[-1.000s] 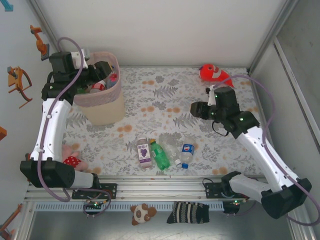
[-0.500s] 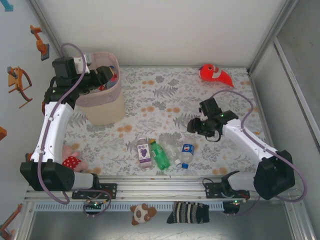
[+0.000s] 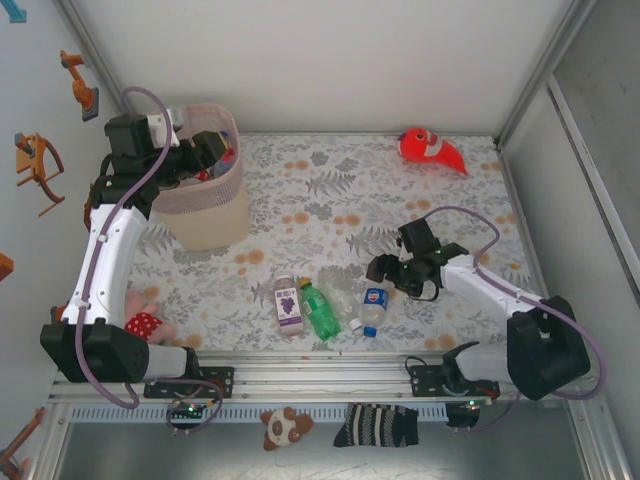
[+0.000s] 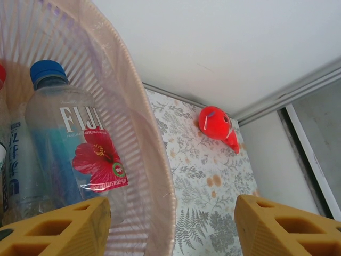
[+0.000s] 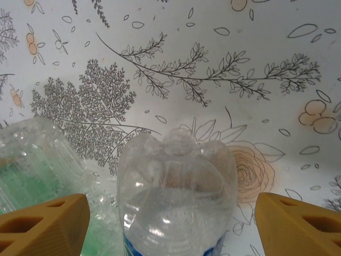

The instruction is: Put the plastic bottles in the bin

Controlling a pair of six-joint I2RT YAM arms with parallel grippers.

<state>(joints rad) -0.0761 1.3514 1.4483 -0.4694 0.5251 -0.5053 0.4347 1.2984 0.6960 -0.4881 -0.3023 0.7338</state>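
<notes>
Over the last second the right arm has swung away from the back of the desk [image 3: 330, 190] and dropped toward the near edge, its jaws spreading as it went; the left arm has barely shifted.

The right pincer [image 5: 171, 218] now stands wide open and holds nothing. In its wrist view the rounded base of the blue-labelled bottle [image 5: 176, 184] sits between the two fingers, apparently not yet touched by either. Just to that bottle's side lie a crumpled clear bottle [image 5: 37, 149], the green bottle [image 3: 320, 312] and the purple-labelled bottle [image 3: 289, 303], all on their sides.

This looks like the reach for the next bottle. The next move calls for easing forward along its body, then closing.

The left pincer [image 4: 170, 226] hangs over the bin [image 3: 205, 215], jaws apart and empty, with a Fiji bottle [image 4: 74, 154] already lying inside.

Room is tight: the neighbouring bottles crowd one finger and the desk's near edge is close. The middle of the desk offers an open path to the bin, though the left arm occupies its rim.
</notes>
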